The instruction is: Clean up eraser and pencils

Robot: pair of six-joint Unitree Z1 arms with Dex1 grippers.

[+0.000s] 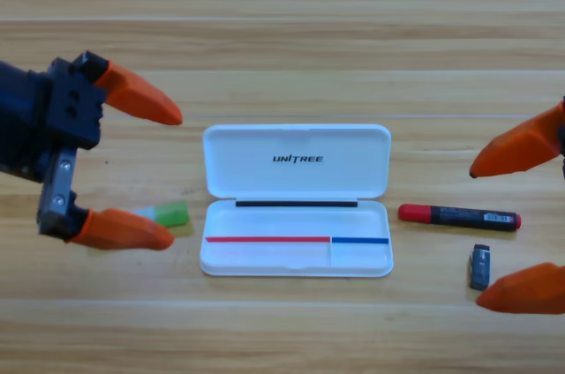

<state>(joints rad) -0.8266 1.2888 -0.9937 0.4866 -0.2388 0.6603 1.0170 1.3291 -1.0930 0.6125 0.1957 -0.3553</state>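
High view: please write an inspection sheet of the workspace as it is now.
Surface: wooden table.
Job's things: white case open at centre; red-and-black pencil right of it; eraser below that pencil; green pencil left of the case, partly behind a jaw.
Clutter: nothing seen.
Grippers: left gripper at the left edge, jaws open, holding nothing; right gripper at the right edge, jaws open, holding nothing.
Cables: nothing seen.
Surroundings: nothing seen.
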